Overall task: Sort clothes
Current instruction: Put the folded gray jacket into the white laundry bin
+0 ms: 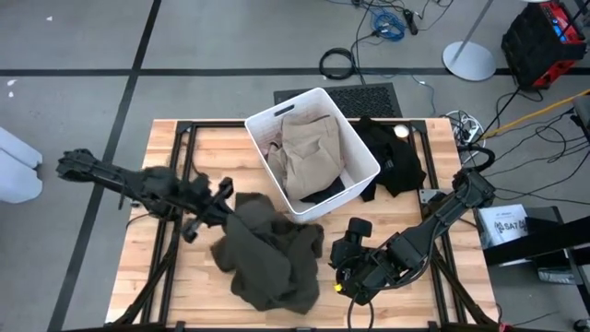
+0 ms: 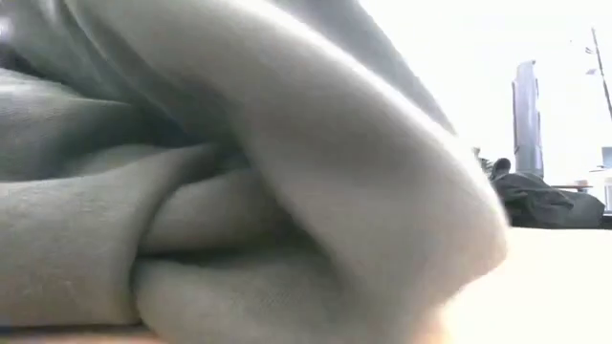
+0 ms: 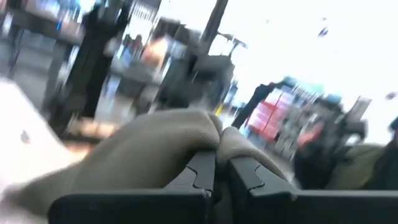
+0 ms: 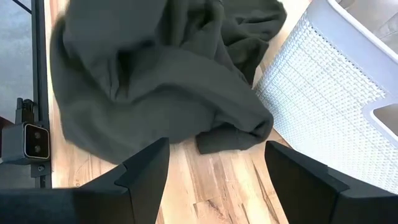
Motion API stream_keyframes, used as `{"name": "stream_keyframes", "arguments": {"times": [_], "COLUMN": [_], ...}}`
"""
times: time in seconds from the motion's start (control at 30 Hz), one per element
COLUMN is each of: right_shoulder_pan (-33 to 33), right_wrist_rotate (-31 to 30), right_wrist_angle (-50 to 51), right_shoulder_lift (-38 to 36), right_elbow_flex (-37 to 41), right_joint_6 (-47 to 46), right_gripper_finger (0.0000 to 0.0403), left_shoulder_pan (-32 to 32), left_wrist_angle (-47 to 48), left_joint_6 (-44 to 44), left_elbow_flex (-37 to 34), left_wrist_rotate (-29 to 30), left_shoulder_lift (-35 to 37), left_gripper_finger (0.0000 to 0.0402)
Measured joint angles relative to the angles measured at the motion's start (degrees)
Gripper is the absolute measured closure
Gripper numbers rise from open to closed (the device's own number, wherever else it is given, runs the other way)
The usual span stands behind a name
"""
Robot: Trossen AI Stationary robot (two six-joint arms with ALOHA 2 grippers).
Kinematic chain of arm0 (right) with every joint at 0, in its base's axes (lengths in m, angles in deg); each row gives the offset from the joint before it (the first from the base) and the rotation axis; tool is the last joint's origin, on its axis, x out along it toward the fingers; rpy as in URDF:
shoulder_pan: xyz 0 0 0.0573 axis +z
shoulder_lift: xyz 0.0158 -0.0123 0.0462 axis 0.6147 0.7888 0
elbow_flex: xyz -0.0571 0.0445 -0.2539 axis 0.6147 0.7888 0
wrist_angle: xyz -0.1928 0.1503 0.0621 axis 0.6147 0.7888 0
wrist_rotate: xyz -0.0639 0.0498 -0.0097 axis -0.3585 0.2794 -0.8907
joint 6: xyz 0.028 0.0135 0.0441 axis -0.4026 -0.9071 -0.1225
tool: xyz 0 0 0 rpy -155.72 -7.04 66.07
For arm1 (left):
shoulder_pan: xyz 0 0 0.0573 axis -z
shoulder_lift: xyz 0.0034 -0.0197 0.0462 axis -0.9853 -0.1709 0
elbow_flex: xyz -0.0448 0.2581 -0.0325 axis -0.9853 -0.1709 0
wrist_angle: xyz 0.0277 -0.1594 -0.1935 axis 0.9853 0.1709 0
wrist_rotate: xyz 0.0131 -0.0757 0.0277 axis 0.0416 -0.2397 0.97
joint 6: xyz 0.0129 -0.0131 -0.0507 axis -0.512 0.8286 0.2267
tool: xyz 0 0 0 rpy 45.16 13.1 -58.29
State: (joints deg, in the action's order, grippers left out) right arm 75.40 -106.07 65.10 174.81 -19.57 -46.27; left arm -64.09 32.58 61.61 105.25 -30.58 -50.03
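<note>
The left gripper (image 1: 224, 205) is pinched shut on a fold of the large dark olive fleece garment (image 1: 269, 256), as the left wrist view shows, with cloth (image 3: 168, 146) bunched over the closed fingers (image 3: 202, 174); seen from above, that grip sits at about ten o'clock on the heap, which sprawls over the wooden slatted table (image 1: 207, 148) just in front of the white perforated plastic bin (image 1: 364, 152). The right gripper (image 1: 355, 272) hangs at roughly three o'clock of the heap with its jaws spread wide and nothing between them, looking down on the garment's near hem (image 4: 233, 134) and the bin's wall (image 4: 311, 93). Inside the bin lies a khaki tan garment (image 1: 312, 152) with something dark under it (which piece, I cannot tell), and a black garment (image 1: 392, 157) sits on the table at the bin's three o'clock side. The step in hand looks like lifting part of the olive piece to spread or rearrange it on the table. To do it well, the left arm should probably rise high enough that the trailing cloth leaves the table before travelling, or the drag may nudge the bin; the right gripper could take the loose hem at the garment's four o'clock edge to share the weight. A one-fold grip on heavy fleece may slip, so slow movement seems wise.
</note>
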Motion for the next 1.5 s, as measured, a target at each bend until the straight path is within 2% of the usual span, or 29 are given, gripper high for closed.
{"name": "stream_keyframes", "arguments": {"times": [0.07,0.13,0.23,0.37,0.57,0.7,0.87,1.13,1.3,1.5], "right_shoulder_pan": [0.0,0.0,0.13,0.13,0.13,0.07,0.02,0.02,0.02,0.02], "right_wrist_rotate": [0.02,0.21,0.36,0.47,0.49,0.5,0.31,0.26,0.26,0.27], "right_wrist_angle": [0.0,0.0,0.0,0.0,0.0,0.02,0.0,0.0,0.0,-0.01], "right_shoulder_lift": [0.0,0.0,0.0,0.0,0.02,0.04,0.04,0.04,0.04,0.04], "right_elbow_flex": [0.0,0.0,0.0,0.0,0.0,0.0,0.0,0.0,0.0,0.0], "right_joint_6": [-0.02,-0.13,-0.16,-0.17,0.02,0.02,0.04,0.29,0.58,0.68], "right_gripper_finger": [0.0151,0.0151,0.0151,0.0151,0.0151,0.0151,0.0151,0.0151,0.0151,0.0151], "left_shoulder_pan": [0.72,1.41,2.22,3.58,7.51,8.0,8.05,7.94,7.62,7.41], "left_wrist_angle": [-4.67,-5.09,1.67,12.74,19.77,22.6,21.94,22.03,20.3,21.34], "left_joint_6": [-1.08,-1.84,-0.73,7.36,10.63,11.06,10.65,10.93,12.17,8.57], "left_elbow_flex": [0.02,0.56,0.7,0.64,0.68,0.59,0.68,0.66,0.66,3.97], "left_wrist_rotate": [0.44,0.6,2.73,5.38,4.6,6.75,12.58,14.34,15.65,14.84], "left_shoulder_lift": [0.77,1.05,0.91,-1.94,-8.79,-14.41,-21.6,-30.54,-31.06,-28.58], "left_gripper_finger": [0.0389,0.0389,0.0389,0.0389,0.0389,0.0389,0.0349,0.0255,0.0215,0.0207]}}
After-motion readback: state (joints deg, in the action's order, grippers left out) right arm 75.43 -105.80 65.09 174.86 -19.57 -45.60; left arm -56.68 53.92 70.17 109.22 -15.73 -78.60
